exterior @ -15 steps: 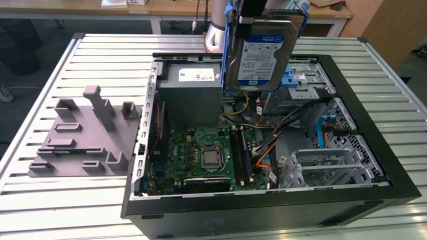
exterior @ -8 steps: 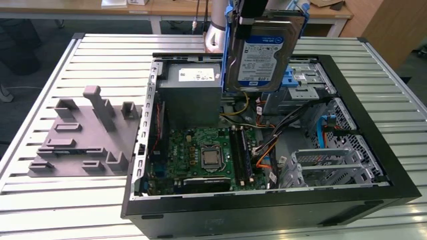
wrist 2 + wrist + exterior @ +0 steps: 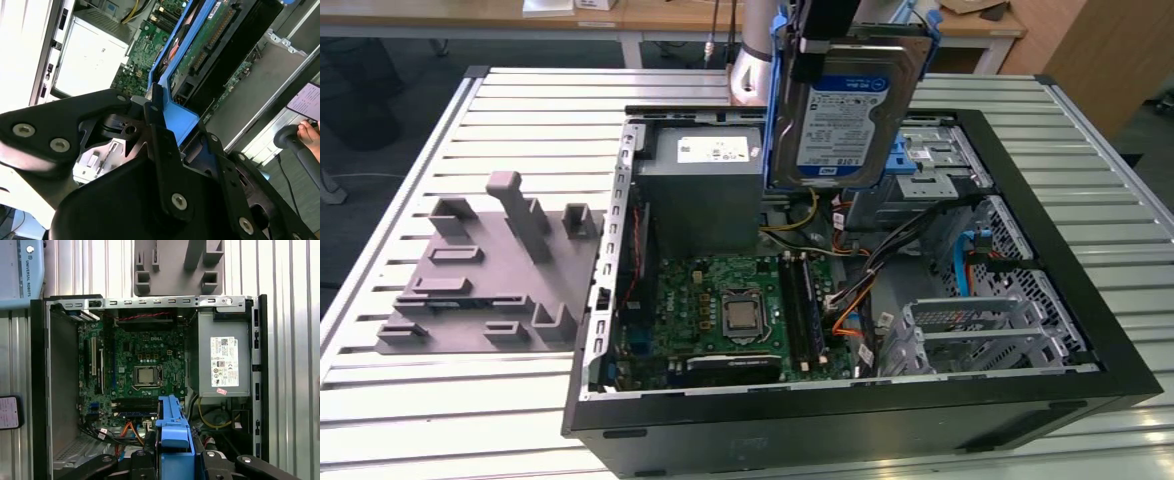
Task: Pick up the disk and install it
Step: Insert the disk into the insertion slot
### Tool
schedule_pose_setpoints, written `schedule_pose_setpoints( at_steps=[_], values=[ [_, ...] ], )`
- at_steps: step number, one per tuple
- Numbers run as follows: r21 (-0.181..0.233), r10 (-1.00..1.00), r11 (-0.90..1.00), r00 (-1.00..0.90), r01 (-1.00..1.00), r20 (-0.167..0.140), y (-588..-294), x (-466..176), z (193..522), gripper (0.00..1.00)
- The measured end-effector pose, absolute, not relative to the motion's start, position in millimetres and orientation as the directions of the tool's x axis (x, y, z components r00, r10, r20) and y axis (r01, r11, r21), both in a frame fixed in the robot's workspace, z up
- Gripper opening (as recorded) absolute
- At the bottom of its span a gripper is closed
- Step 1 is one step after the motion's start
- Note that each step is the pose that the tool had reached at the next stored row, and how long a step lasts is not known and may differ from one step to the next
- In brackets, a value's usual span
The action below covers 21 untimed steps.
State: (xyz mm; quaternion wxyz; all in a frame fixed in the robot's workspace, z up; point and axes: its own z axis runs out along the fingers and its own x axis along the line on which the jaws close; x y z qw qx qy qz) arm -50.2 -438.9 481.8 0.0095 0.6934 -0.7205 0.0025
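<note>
- Nearest the lens in the second wrist view: black gripper point(image 3: 177, 125), pinching the blue bracket point(image 3: 172, 425) of the disk point(image 3: 841, 110).
- Holds the disk upright, long axis vertical, label side facing the exterior view.
- Hangs above the open computer case point(image 3: 1061, 250), over the grey power supply point(image 3: 707, 190) and silver drive cage point(image 3: 934, 165).
- On the exterior view's left, beside the case: grey fixture block point(image 3: 494, 270) on the slatted table point(image 3: 400, 400).

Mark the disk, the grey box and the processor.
the disk point(image 3: 843, 120): exterior view, its white-and-blue label.
grey box point(image 3: 704, 205): exterior view, its bare side below the sticker.
processor point(image 3: 146, 375): first wrist view, its metal lid.
</note>
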Motion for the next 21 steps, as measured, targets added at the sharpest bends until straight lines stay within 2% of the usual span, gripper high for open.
schedule_pose_setpoints(
  at_steps=[21],
  values=[
    [0.01, -0.999, 0.038, -0.038, -0.999, 0.017, -459, -50, 482, 0.36]
  ],
)
